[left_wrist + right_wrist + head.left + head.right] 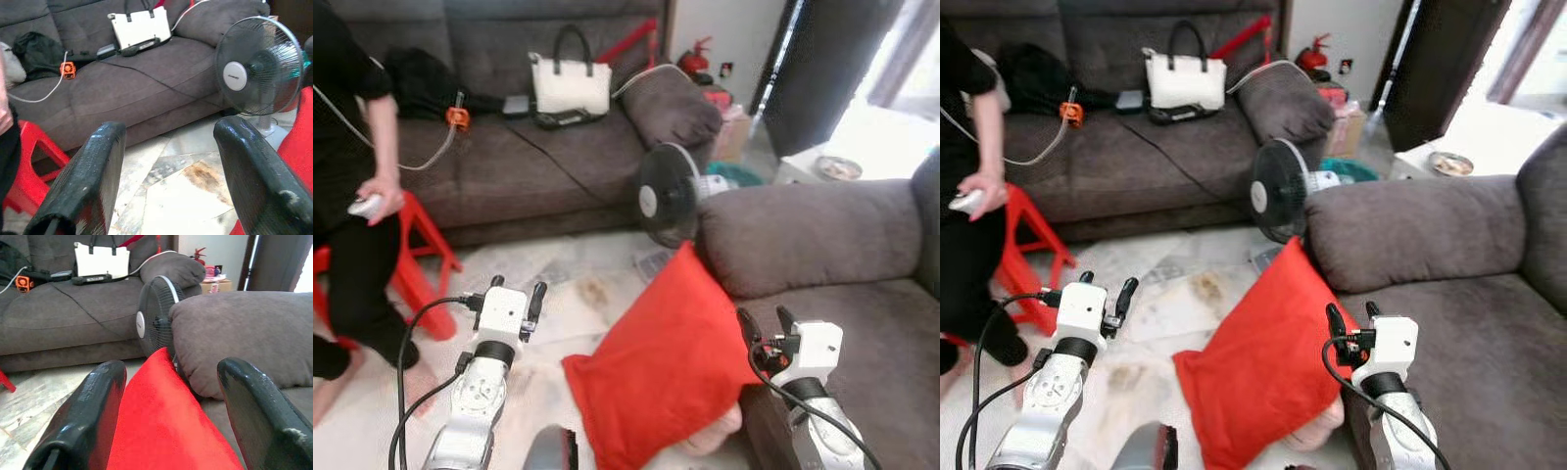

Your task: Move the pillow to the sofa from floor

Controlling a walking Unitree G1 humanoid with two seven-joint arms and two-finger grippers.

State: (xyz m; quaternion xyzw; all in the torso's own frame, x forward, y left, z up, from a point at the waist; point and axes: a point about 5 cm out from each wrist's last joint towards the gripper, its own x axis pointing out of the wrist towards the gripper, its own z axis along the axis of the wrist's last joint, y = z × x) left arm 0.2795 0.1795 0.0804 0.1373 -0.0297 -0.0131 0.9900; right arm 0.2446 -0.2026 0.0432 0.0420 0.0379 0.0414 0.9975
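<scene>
A red pillow [661,367], soft and square with pointed corners, stands tilted on the pale marble-like floor [578,284], leaning against the front of the grey sofa [862,323] on the robot's right. The sofa has a smooth, suede-like fabric and a thick rounded armrest [803,230]. The right hand [767,325] is just beside the upper edge of the pillow, its two black fingers apart with nothing between them. The left hand [517,294] hangs over the floor, well apart from the pillow, its fingers also apart. A round black fan [668,194] stands behind the pillow. A person [352,176] sits on a red plastic stool [416,255] at the left. A white handbag [571,83] rests on the far sofa [519,157]
</scene>
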